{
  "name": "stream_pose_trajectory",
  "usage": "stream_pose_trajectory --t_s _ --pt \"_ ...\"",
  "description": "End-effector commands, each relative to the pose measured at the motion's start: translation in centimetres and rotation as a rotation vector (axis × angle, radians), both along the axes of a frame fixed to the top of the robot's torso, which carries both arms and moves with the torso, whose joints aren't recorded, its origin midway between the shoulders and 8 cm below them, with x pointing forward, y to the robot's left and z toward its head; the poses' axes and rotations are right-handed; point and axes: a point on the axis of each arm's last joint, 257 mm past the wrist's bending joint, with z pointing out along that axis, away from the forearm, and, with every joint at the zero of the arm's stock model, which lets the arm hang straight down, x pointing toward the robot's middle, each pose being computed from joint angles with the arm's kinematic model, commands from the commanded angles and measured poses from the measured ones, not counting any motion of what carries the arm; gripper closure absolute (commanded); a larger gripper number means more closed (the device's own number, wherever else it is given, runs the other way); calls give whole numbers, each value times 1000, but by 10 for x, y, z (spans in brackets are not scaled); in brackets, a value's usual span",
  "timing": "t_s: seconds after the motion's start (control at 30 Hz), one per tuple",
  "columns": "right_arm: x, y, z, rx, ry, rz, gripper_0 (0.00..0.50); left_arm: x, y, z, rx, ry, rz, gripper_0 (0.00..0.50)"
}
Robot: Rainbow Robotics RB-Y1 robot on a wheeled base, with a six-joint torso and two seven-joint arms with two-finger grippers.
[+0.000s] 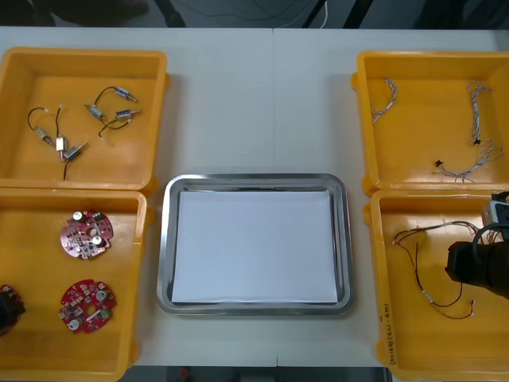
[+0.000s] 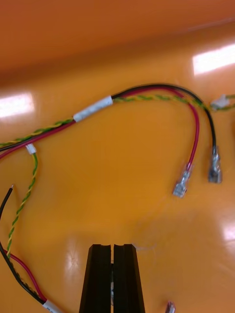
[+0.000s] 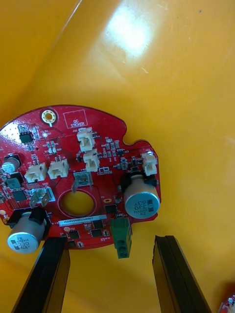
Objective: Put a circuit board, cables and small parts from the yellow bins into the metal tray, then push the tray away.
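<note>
Overhead, the metal tray [image 1: 254,180] lies with its white lining bare, so loading has not begun. Left of the tray, the near yellow bin [image 1: 24,208] holds three red circuit boards. The left gripper [image 1: 8,309] reaches in at that bin's outer side, with another circuit board [image 1: 87,305] between it and the tray. Right of the tray, the right gripper [image 1: 477,269] hangs over the near bin there, above a red and yellow cable [image 1: 421,239].

From the right wrist, the fingers [image 2: 100,274] are pressed together with a thin cable end between them. The rest of the cable [image 2: 147,95] lies loose on the bin floor just past their tips. They already pinch the cable by that end.

From the left wrist, the fingers [image 3: 49,274] stand wide apart. A circuit board [image 3: 73,161] lies flat just ahead of them, its near edge and green connector reaching toward the gap. That spread looks meant to straddle the board's rim for a grasp.
</note>
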Motion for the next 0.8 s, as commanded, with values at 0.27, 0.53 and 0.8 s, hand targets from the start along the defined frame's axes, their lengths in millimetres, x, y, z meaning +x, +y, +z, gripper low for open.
stream_pose_trajectory --t_s 0.27,0.53,0.8 --pt "32 -29 44 -36 -74 -36 500 7 4 -5 -11 -4 42 0" --pt "33 -43 44 -47 -59 -43 500 7 2 -5 -11 -2 36 0" --pt "23 -53 35 -68 -27 -46 500 7 2 -5 -7 1 24 500"
